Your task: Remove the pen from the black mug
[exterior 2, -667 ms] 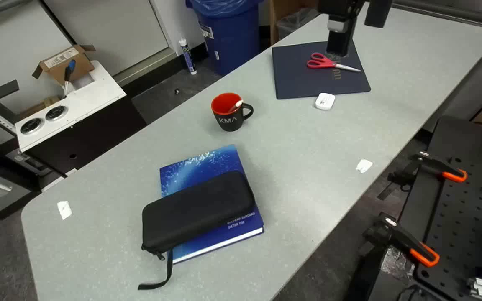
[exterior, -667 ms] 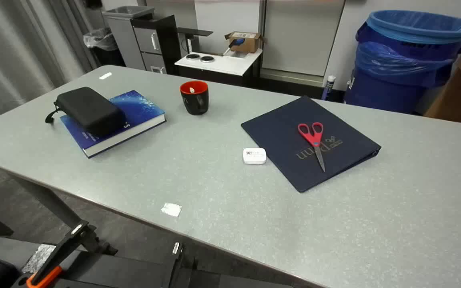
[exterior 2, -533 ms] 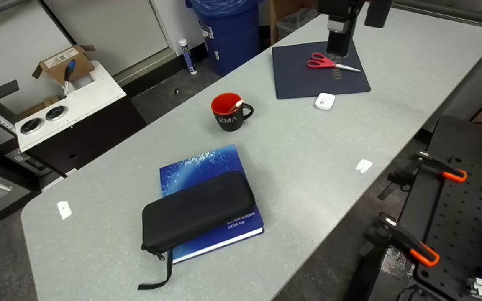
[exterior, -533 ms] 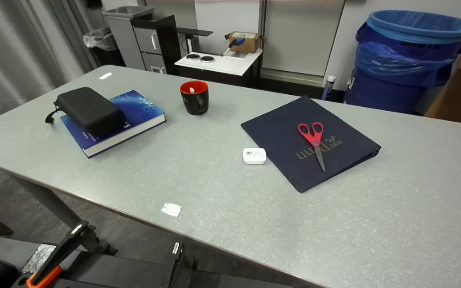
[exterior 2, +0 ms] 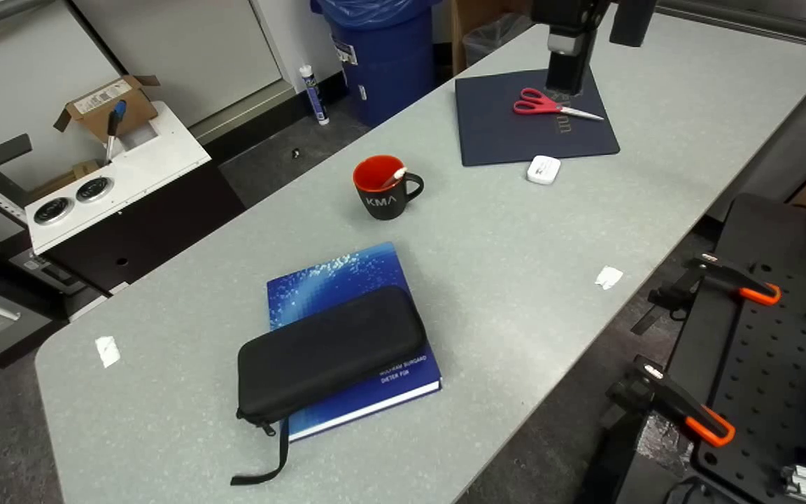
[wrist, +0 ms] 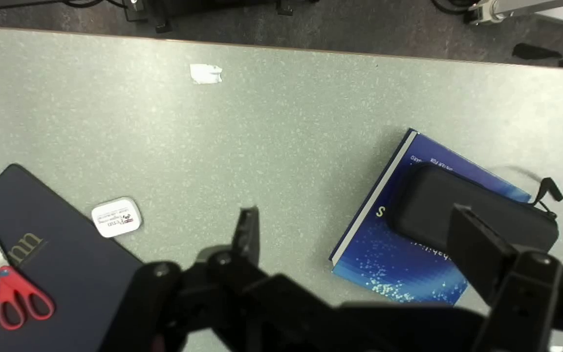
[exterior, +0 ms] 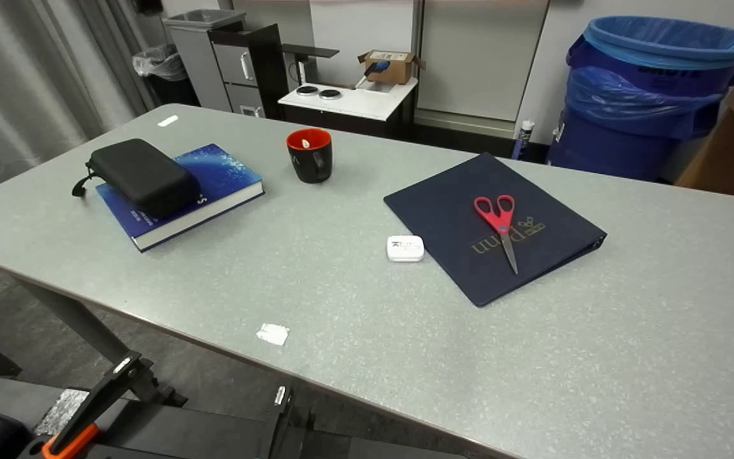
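Observation:
The black mug stands upright on the grey table in both exterior views [exterior: 313, 164] [exterior 2: 382, 204]; its inside is red and its handle shows. The pen leans inside the mug, its pale tip near the rim in both exterior views [exterior: 306, 144] [exterior 2: 399, 174]; its lower part is hidden by the mug wall. My gripper [wrist: 355, 210] is open with nothing between its fingers, high above the table. Its fingers also show at the top of an exterior view [exterior 2: 595, 64], apart from the mug. The mug and pen do not show in the wrist view.
A blue book [exterior 2: 333, 280] with a black case [exterior 2: 333, 353] on it lies near the mug. A dark blue binder [exterior: 456, 210] carries red-handled scissors [exterior: 499, 220]. A small white box [exterior: 405, 248] touches or nearly touches the binder. Clamps [exterior 2: 683, 406] line the table's robot side.

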You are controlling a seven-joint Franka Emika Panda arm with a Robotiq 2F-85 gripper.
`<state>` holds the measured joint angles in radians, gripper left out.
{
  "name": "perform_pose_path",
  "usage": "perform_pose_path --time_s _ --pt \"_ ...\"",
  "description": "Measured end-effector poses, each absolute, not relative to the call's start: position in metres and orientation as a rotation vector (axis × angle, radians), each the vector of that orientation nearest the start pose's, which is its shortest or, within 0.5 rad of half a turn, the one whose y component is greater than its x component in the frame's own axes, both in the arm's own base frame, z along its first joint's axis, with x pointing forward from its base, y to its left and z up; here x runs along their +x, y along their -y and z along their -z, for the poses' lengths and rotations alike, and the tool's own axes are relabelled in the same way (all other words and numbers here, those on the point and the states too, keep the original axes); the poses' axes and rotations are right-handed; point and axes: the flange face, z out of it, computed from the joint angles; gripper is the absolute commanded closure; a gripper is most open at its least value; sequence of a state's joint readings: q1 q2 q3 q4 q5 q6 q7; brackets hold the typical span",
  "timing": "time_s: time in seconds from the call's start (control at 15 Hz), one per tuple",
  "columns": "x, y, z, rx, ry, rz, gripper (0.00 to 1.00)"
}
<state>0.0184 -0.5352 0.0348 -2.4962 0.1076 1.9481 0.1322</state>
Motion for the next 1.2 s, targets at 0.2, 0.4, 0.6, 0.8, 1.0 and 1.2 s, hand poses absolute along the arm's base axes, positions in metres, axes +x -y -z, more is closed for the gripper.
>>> perform_pose_path --time_s 0.2,0.4,0.6,0.8,1.0,1.2 --pt "0.382 -0.028 -0.469 -3.055 -0.190 -0.031 0.00" --pt "0.382 -0.028 -0.469 -3.055 -0.190 -0.031 0.00" --pt "0.382 -0.031 -0.470 -3.070 -0.174 -0.022 0.00" --pt "0.397 -0.030 -0.473 -3.082 -0.174 0.119 0.00" --pt "0.432 -0.014 -0.467 -3.062 -0.230 0.302 0.00" --pt "0.473 0.002 -0.446 -3.039 -0.316 0.373 0.00"
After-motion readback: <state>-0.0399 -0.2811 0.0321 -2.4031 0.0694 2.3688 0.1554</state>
